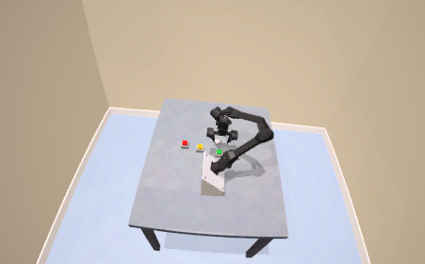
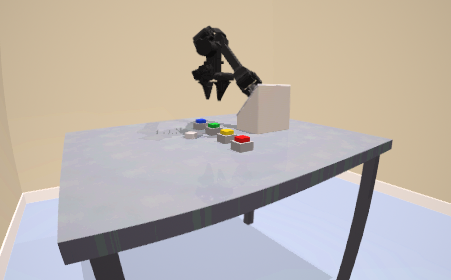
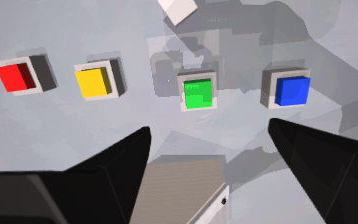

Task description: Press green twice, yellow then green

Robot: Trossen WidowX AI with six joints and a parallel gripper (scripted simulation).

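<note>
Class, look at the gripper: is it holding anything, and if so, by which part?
Nothing is held: the gripper stands open above the table.

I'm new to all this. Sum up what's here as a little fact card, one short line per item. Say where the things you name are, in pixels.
Buttons: red (image 1: 185, 142) (image 2: 242, 139) (image 3: 14, 78), yellow (image 1: 200, 147) (image 2: 226, 132) (image 3: 92, 83), green (image 1: 219, 152) (image 2: 214, 125) (image 3: 198, 94), blue (image 2: 200, 121) (image 3: 293, 91), in a row
Block: one, white (image 1: 217, 141) (image 2: 191, 135) (image 3: 178, 10), off the row
Gripper (image 1: 222, 140) (image 2: 213, 99) (image 3: 208, 128): open, fingers pointing down, raised above the table (image 1: 167, 203) (image 2: 142, 185)
Held: nothing
Being pressed: no button
Arm's base (image 1: 212, 192) (image 2: 274, 107) (image 3: 180, 187): pale, slant-faced
</note>
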